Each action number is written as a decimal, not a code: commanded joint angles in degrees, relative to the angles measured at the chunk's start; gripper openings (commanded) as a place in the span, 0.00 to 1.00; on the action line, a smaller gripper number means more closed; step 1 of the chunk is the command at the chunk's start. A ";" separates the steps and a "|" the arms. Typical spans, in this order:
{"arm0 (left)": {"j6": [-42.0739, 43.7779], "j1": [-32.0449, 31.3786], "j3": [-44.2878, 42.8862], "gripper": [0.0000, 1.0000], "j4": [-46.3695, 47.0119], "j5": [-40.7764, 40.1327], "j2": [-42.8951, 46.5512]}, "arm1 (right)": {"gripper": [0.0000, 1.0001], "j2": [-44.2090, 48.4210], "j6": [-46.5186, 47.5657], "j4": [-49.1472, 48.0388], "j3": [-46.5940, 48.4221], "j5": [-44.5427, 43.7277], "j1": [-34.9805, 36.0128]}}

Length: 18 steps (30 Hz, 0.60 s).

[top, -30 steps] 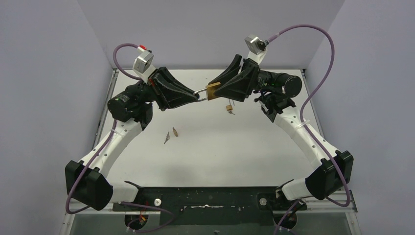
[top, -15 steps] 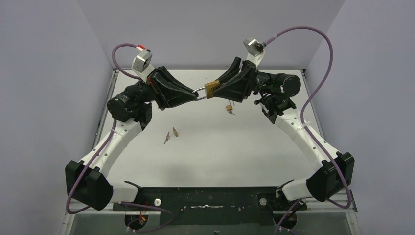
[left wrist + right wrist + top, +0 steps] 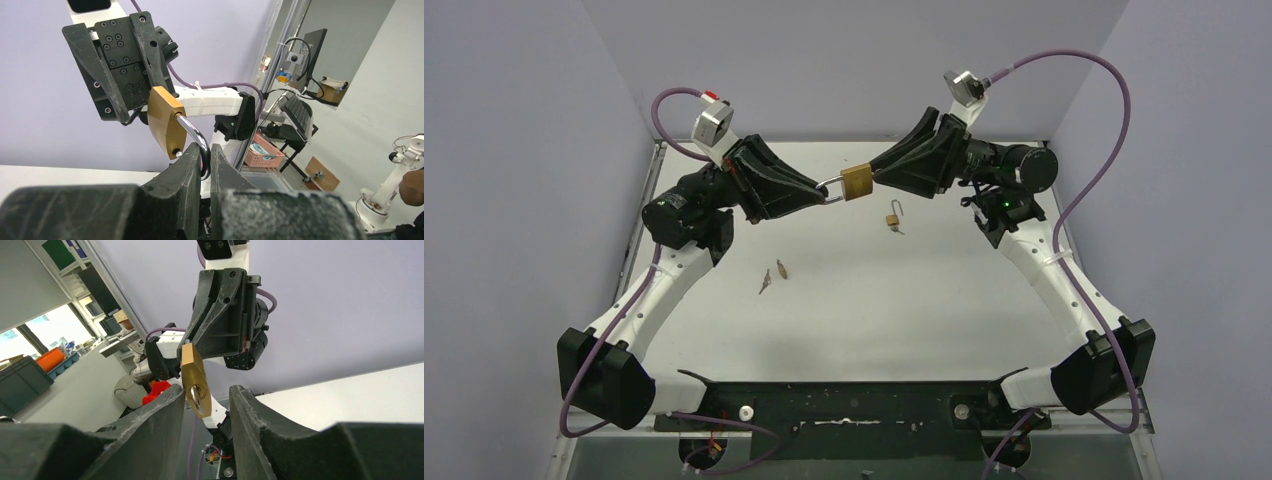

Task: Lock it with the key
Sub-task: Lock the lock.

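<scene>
Right gripper (image 3: 881,178) has backed off toward 3 o'clock since a second ago, its fingers now parted either side of the key (image 3: 198,401). Left gripper (image 3: 828,192) still pinches the shackle, so the brass padlock (image 3: 856,181) hangs mid-air up at 12 o'clock.

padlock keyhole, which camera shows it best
Right wrist: it looks straight at the keyhole, between its own fingers. Left wrist shows only the padlock side-on and its shackle; the top view, just a small brass block.
</scene>
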State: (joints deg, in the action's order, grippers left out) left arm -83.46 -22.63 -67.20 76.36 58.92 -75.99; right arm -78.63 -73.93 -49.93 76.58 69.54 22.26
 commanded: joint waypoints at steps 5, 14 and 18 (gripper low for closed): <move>-0.30 0.48 -1.07 0.00 3.54 -3.63 0.77 | 0.33 1.91 -0.94 -2.33 2.86 0.90 -0.28; -0.17 0.57 -0.77 0.00 3.54 -4.06 0.49 | 0.22 1.65 -2.22 -4.09 2.16 0.86 -0.19; -0.08 0.61 -0.74 0.00 3.54 -4.23 0.45 | 0.11 1.61 -2.37 -4.50 1.86 0.84 -0.12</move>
State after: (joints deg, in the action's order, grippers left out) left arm -83.61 -22.39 -67.09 76.53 58.72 -75.99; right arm -78.63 -75.55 -51.07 77.03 69.97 22.11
